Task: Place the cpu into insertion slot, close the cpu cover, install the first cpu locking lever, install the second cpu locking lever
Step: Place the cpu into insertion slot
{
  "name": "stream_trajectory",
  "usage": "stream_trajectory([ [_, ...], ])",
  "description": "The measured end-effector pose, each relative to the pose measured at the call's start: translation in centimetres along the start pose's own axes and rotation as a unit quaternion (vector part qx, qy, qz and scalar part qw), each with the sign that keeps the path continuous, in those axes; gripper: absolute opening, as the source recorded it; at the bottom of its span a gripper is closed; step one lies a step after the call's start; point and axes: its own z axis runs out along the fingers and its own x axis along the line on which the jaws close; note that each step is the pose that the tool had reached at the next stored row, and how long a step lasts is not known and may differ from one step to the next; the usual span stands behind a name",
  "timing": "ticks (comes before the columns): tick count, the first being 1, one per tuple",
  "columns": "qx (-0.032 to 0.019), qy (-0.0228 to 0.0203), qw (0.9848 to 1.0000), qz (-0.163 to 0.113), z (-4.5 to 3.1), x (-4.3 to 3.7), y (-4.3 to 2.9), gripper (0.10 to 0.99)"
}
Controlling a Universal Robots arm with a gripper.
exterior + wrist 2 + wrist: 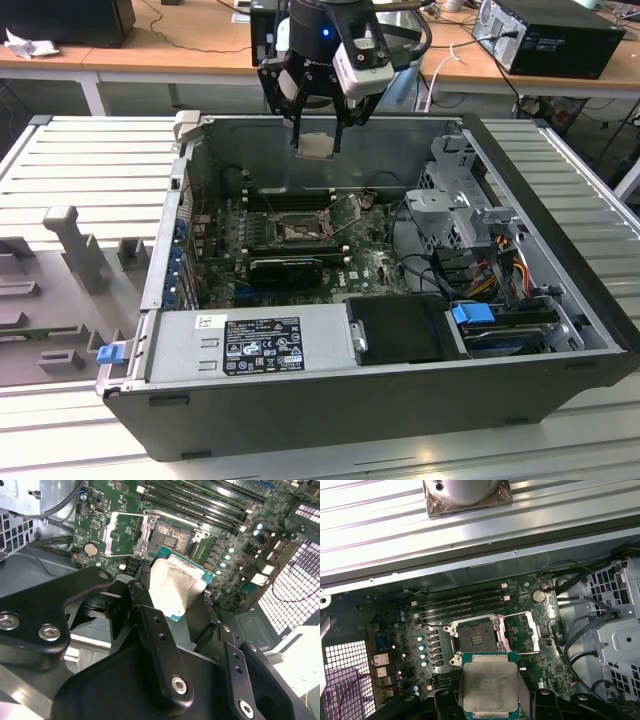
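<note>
My gripper (318, 140) is shut on the cpu (318, 146), a small square chip with a silver face, and holds it in the air over the inside of the open computer case, in front of the back wall. In both wrist views the cpu (175, 582) (490, 685) hangs between the black fingers (137, 592). The insertion slot (300, 231) (171, 539) (477, 635) lies open on the green board well below the chip. The cpu cover (142, 532) (535, 632), a thin silver frame, is swung up beside the slot.
A long black expansion card (285, 268) lies in front of the slot, with black memory slots (460, 602) behind it. A power supply (250, 345) and a drive cage (460, 210) fill the case's front and right. Grey fixtures (70, 250) stand outside at the exterior view's left.
</note>
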Motion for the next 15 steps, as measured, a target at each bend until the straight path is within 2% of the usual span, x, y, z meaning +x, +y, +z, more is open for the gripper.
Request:
stream_trajectory([
  [15, -0.0006, -0.0028, 0.9995, 0.031, 0.0, 0.0, 0.0, 0.529],
])
